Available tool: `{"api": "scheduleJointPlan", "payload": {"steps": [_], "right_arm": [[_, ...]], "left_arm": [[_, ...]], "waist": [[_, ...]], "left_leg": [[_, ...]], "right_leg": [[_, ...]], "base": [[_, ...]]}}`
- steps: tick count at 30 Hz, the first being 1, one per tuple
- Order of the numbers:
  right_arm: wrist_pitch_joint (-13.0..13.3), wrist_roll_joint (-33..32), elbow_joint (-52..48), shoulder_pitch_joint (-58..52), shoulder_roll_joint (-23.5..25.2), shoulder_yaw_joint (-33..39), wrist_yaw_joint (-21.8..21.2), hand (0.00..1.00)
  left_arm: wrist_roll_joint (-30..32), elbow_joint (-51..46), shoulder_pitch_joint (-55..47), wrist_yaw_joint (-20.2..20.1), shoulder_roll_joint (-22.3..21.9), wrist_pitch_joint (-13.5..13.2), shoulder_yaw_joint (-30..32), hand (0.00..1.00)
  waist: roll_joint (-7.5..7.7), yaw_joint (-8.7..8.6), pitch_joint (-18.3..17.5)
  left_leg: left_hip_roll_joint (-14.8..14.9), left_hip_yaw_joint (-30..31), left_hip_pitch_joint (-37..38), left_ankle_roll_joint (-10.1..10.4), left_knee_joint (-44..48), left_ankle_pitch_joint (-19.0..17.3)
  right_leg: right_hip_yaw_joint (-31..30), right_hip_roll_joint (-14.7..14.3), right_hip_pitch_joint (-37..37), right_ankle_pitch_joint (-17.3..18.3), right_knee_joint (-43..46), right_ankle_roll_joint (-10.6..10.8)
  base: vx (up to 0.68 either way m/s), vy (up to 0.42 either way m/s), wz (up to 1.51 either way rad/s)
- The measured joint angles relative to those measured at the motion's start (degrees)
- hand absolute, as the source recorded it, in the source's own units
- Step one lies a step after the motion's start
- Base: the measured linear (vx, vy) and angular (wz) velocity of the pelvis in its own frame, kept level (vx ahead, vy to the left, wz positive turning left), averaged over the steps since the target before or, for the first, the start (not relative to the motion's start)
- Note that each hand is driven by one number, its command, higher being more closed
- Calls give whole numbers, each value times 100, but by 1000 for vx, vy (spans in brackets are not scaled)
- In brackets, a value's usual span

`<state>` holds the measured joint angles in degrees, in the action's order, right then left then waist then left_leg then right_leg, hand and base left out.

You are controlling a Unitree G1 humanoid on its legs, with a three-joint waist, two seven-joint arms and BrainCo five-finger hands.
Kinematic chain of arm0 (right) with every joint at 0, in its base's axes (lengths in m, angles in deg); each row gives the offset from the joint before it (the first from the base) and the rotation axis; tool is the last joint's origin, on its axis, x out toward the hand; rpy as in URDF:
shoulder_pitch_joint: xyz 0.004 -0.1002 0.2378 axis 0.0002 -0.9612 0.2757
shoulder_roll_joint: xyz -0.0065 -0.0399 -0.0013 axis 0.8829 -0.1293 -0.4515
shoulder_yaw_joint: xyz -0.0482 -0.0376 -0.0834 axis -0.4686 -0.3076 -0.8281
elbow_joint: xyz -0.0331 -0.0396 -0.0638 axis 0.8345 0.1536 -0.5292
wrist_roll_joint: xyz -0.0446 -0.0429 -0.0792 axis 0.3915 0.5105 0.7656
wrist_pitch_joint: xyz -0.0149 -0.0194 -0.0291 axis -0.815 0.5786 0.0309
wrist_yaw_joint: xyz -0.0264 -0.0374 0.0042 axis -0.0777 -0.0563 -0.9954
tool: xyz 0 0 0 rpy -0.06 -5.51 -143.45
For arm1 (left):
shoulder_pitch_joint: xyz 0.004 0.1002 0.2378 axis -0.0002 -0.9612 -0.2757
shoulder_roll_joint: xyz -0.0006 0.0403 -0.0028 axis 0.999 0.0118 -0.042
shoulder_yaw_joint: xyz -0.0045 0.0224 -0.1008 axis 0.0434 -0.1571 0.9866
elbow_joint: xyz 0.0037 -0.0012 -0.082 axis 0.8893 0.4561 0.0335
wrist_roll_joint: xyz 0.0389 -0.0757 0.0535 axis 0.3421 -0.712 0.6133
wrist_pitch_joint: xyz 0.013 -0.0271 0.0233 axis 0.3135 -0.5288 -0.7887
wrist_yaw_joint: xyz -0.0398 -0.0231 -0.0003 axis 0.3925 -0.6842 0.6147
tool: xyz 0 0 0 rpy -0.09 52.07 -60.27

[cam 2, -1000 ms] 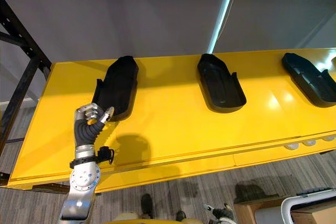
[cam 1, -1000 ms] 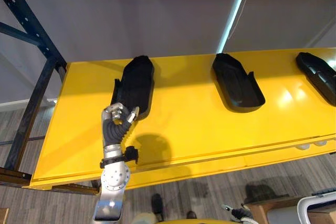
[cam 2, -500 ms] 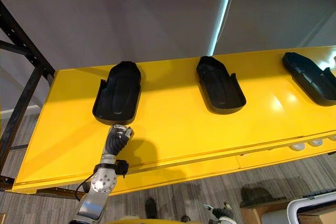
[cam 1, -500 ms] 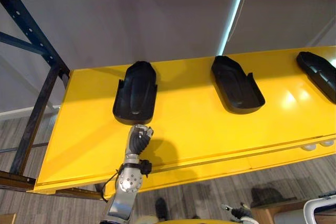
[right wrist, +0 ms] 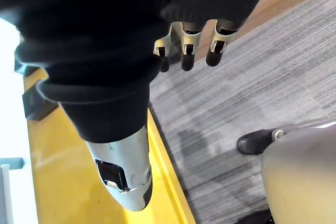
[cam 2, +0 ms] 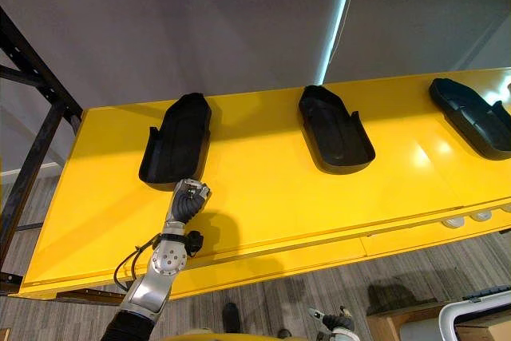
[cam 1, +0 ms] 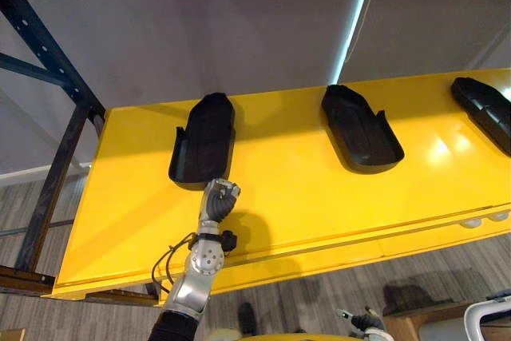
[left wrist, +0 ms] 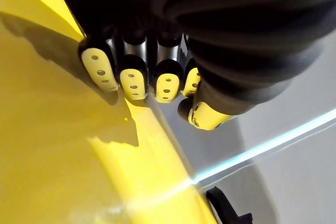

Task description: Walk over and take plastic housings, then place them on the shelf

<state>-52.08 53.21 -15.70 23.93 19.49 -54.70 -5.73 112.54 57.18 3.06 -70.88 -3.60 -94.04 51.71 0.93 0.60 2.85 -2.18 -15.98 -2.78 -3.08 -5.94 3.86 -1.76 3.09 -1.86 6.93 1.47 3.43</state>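
- A flat, glossy yellow shelf point(cam 1: 303, 189) crosses the head views from the lower left to the right edge. A dark blue steel frame point(cam 1: 48, 61) stands at its upper-left end.
- Three black moulded plastic housings, long and shoe-shaped with raised side walls, lie flat on the shelf and well apart from each other.
  - The left housing point(cam 1: 204, 141) is left of centre.
  - The middle housing point(cam 1: 361, 129) is right of centre.
  - The right housing point(cam 1: 483, 109) is cut off by the right edge of the frame.
- The left hand point(cam 1: 221, 196) shows low and left of centre, just below the near end of the left housing.
  - Its fingers are curled into a loose fist with nothing between them.
  - I cannot tell whether the knuckles touch the housing's edge.
- The right hand point(right wrist: 187, 45) hangs over the grey carpeted floor point(right wrist: 252, 93) in its wrist view. Its fingers are relaxed and it holds nothing.
- Progress, as a judgement:
  - All three housings in sight are on the shelf and neither hand carries one, so setting down the left housing looks finished.
  - What looks left is to draw the left hand clear.
  - The pictures do not show whether more housings wait elsewhere to be fetched.
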Motion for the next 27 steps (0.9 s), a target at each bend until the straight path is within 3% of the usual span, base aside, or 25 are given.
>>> {"api": "scheduleJointPlan", "payload": {"steps": [18,22,26,27], "right_arm": [[-33,2,3,12,-3,0,0,0],[-33,1,13,-16,-13,-3,1,0],[-32,0,38,-42,-23,-9,4,0],[-31,1,39,-41,-27,-14,4,0]], "left_arm": [[-137,197,158,35,9,-47,-16,100],[-283,-521,-263,6,50,-9,-22,100],[-579,-2206,-677,31,47,-90,214,100],[-715,-2786,-745,61,40,-215,459,100]], "waist": [[-14,2,-6],[-16,4,-5],[-15,29,-5],[-18,31,-7]], "left_leg": [[-7,4,68,-6,-1,-17],[-26,15,67,-10,0,-38],[-34,28,59,-23,25,-33],[-30,47,61,-24,32,-31]], "right_leg": [[5,5,-74,0,-21,0],[13,19,-90,0,-50,0],[8,26,-102,-4,-33,-6],[11,19,-111,-7,-21,-11]], "base": [[0,0,0],[0,0,0],[0,0,4],[0,0,5]]}}
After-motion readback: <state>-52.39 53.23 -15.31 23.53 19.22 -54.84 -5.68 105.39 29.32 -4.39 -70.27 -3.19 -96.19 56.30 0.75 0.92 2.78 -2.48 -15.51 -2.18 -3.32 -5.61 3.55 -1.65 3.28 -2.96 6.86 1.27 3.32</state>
